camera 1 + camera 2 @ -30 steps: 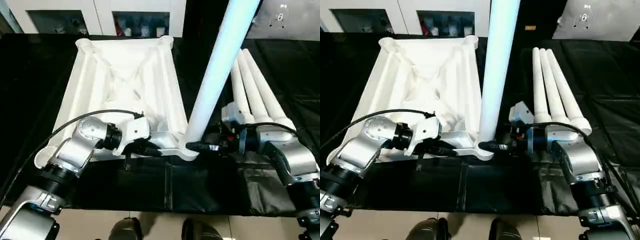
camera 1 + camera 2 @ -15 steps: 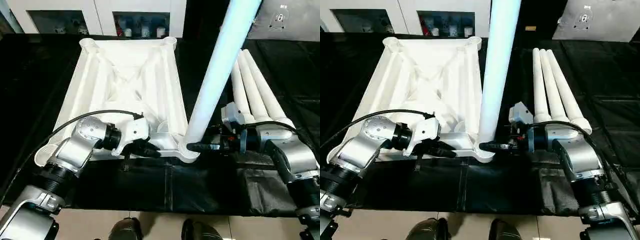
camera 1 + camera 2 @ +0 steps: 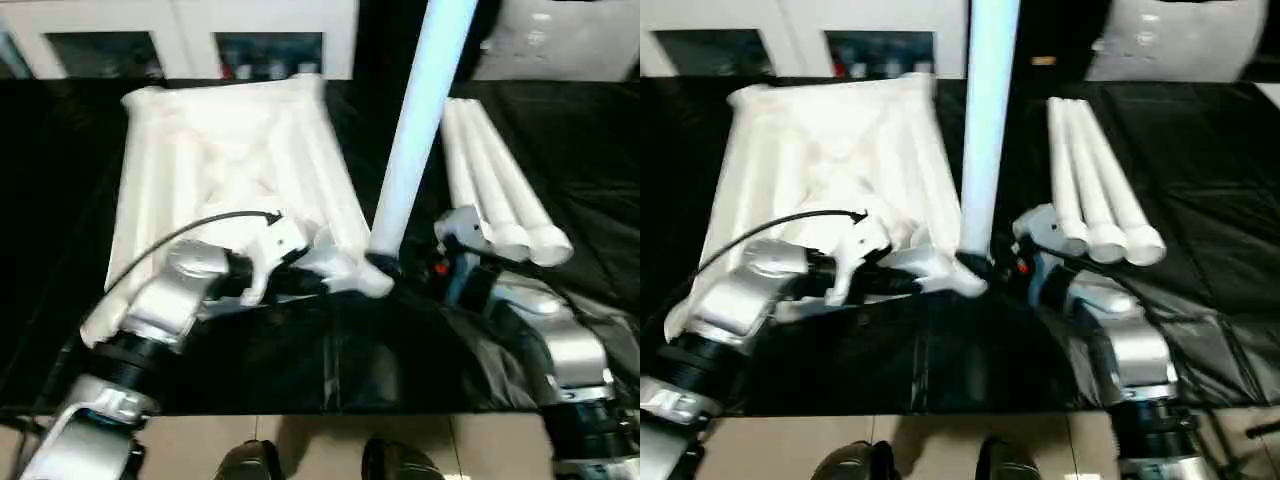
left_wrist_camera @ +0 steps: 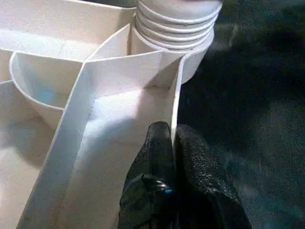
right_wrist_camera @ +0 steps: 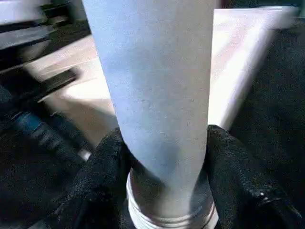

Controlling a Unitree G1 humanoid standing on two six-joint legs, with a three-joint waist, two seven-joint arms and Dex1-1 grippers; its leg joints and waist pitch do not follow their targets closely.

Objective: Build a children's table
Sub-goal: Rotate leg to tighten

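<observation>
The white table top (image 3: pixel 220 170) lies upside down on the black cloth, ribs facing up. One white leg (image 3: pixel 415 120) stands upright in its near right corner socket (image 3: pixel 372 278). My right gripper (image 5: pixel 164 186) is shut on this leg just above its ribbed foot. My left gripper (image 4: pixel 172 143) is shut on the top's thin rim wall (image 4: pixel 177 100) beside that socket. Three more white legs (image 3: pixel 495 180) lie side by side to the right.
Black cloth (image 3: pixel 340 350) covers the work surface up to its near edge. White cabinets with glass doors (image 3: pixel 265 50) stand behind. A grey plate (image 3: pixel 1180 40) rests at the back right. Two dark feet (image 3: pixel 320 462) show below the near edge.
The whole picture has shifted and tilted, so the camera moved. The near right corner of the top seems no higher with both grippers keeping their holds.
</observation>
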